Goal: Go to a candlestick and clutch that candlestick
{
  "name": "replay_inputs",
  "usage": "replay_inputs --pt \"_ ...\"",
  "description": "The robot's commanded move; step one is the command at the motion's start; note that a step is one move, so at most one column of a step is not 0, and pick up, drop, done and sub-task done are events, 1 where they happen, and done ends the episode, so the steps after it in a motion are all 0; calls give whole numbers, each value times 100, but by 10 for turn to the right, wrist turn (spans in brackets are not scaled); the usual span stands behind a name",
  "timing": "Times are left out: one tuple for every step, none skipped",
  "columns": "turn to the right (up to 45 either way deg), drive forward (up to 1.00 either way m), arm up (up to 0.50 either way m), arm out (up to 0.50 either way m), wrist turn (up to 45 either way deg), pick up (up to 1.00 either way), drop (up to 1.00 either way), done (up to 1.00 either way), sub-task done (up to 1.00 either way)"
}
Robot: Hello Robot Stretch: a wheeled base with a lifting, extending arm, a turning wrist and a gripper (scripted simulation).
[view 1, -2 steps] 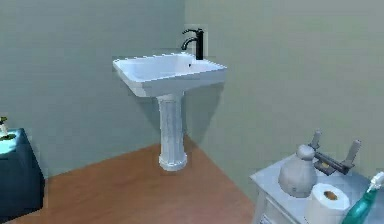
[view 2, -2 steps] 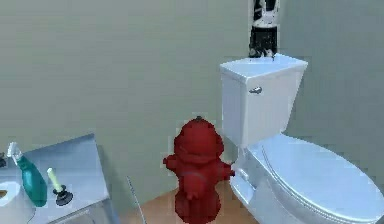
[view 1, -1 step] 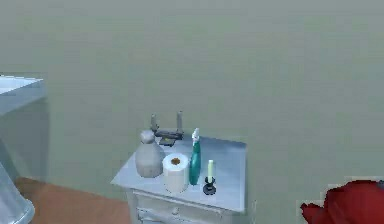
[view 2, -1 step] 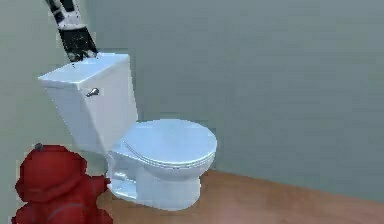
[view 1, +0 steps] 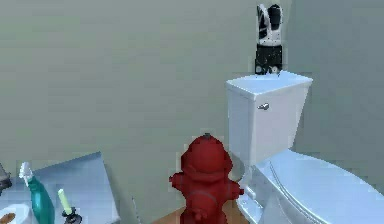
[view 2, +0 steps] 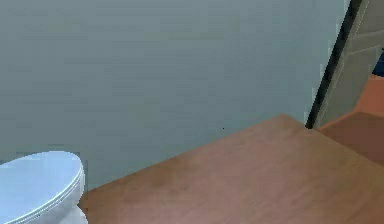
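A slim upright thing [view 1: 267, 38], white above and black at its base, stands on the lid of a white toilet tank [view 1: 265, 110] at the forward view's upper right. At this size I cannot name it for sure. It rests close to the grey-green wall behind the tank.
The toilet's closed seat [view 1: 320, 190] fills the forward view's lower right and shows again as a lid [view 2: 40, 185] in the arm side view. A red hydrant-shaped object [view 1: 206, 180] stands before the tank. A grey surface [view 1: 85, 185] with a teal bottle [view 1: 38, 195] lies lower left. Brown floor [view 2: 250, 175] runs to a dark door frame [view 2: 335, 60].
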Motion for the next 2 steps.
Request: replay_inputs --pt "90 0 0 0 0 0 0 0 0" --pt "0 50 0 0 0 0 0 0 0"
